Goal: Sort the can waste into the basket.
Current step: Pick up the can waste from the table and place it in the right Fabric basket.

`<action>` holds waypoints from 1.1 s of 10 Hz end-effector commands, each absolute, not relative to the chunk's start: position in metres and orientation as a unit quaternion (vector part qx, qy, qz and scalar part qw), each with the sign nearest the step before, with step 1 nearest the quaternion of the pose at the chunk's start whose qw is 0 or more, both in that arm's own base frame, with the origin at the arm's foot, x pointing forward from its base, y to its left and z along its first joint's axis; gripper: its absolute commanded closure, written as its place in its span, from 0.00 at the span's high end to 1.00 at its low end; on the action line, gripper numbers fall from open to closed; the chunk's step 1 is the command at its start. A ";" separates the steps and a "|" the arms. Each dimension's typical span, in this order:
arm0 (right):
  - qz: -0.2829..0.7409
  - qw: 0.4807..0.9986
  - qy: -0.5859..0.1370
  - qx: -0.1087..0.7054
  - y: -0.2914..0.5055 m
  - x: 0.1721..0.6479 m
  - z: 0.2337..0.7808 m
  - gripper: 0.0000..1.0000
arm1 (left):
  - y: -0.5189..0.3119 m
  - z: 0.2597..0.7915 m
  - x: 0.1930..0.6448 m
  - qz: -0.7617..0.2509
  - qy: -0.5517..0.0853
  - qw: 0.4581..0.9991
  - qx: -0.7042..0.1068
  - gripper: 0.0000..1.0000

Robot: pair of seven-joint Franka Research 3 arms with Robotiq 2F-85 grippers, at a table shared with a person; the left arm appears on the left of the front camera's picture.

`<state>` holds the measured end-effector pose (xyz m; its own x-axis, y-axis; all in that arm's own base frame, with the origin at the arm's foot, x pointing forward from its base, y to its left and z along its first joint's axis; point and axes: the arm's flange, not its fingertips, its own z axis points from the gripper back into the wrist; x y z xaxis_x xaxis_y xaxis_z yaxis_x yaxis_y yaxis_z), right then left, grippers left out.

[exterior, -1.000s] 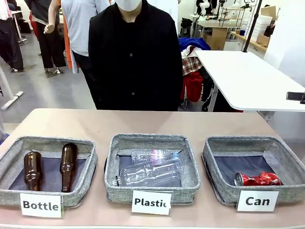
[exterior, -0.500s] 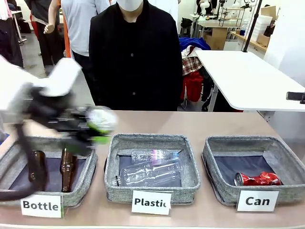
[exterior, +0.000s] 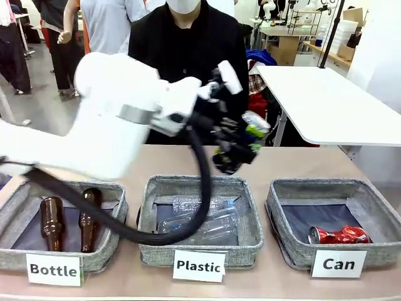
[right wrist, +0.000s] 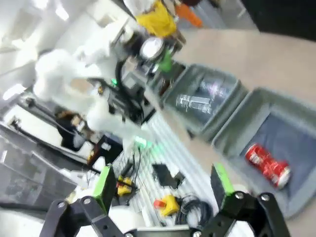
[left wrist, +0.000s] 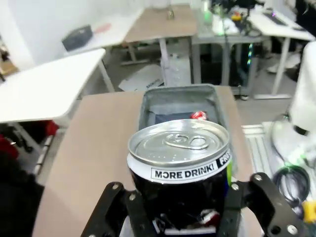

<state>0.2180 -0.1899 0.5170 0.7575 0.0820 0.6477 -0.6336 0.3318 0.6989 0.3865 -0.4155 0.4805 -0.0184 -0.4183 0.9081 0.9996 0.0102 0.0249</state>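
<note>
Front view: left tool is clamped on the black can, up in the air above the far edge of the Plastic basket, at about 10 o'clock from the Can basket. Risk: the can is not over the Can basket yet, so an early release would likely drop it into Plastic or onto the bench. The arm's cable loop hangs low over the Plastic basket and could snag its rim or drag the plastic bottles. A person stands close behind the arm at 12 o'clock, so a wide swing could clip them.

Count here: 3 baskets (Bottle basket, Plastic, Can), 2 brown bottles, 2 clear plastic bottles by my read, though they overlap, 1 red can lying in the Can basket at its 5 o'clock corner, 1 black can in the tool.

Left wrist view: black can sits upright between the fingers, lid up, pads on its sides. Can basket lies ahead at 12 o'clock, red can peeking inside. Grip looks low on the can body; it could tip on a sudden stop.

Right wrist view: right tool is spread wide and empty, high up, off to the side of the Can basket, with the red can at 4 o'clock. Both arms near that basket risk a clash.
</note>
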 end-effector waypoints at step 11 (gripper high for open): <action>0.179 0.830 -0.232 0.475 -0.253 0.158 0.503 1.00 | -0.577 0.424 0.370 -0.712 -0.339 0.491 -0.370 0.00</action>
<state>0.1596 -0.2555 0.5013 0.8268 0.0689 0.5583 -0.5156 0.4897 0.7031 0.3753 -0.5766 0.4241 -0.2109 -0.4652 0.8597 0.9605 -0.2622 0.0937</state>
